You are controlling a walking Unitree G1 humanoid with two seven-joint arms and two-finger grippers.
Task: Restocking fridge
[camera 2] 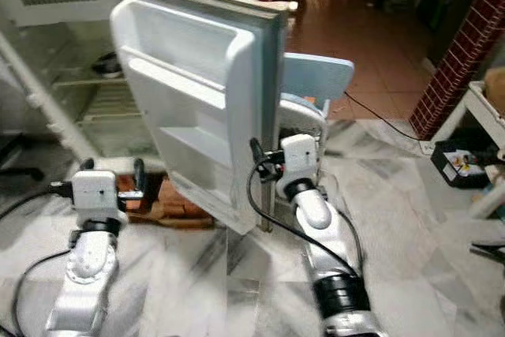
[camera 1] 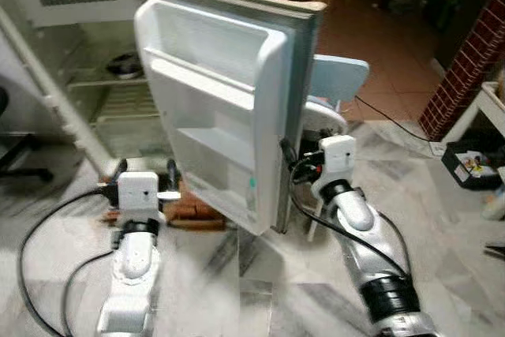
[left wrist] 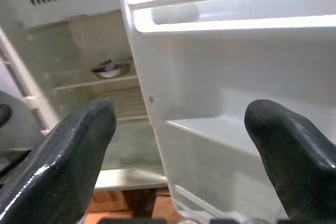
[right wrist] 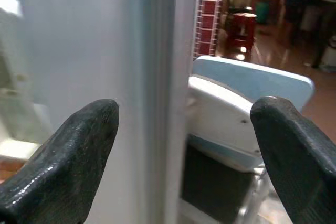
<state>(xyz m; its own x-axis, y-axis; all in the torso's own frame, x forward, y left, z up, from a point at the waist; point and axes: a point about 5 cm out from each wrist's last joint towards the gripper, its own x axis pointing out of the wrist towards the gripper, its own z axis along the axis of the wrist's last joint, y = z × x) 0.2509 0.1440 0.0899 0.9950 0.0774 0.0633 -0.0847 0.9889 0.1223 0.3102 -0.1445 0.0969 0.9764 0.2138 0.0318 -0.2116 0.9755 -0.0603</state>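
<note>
The floor (camera 1: 442, 219) is pale grey-veined marble tile, glossy in places. A light blue chair (camera 1: 341, 78) stands on it as the landmark. Beyond the chair the floor changes to reddish-brown tile (camera 1: 371, 37), and that far area is dim. To the chair's right rises a red brick pillar (camera 1: 465, 69), with a black cable (camera 1: 394, 120) running across the floor between them. Near the pillar's foot sits a white table (camera 1: 493, 104) with a black box (camera 1: 472, 165) beside it.

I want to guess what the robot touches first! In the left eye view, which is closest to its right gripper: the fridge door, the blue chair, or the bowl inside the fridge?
1. Fridge door: its edge is right at the right gripper.
2. Blue chair: just behind.
3. Bowl: farthest, on a shelf inside.
</note>
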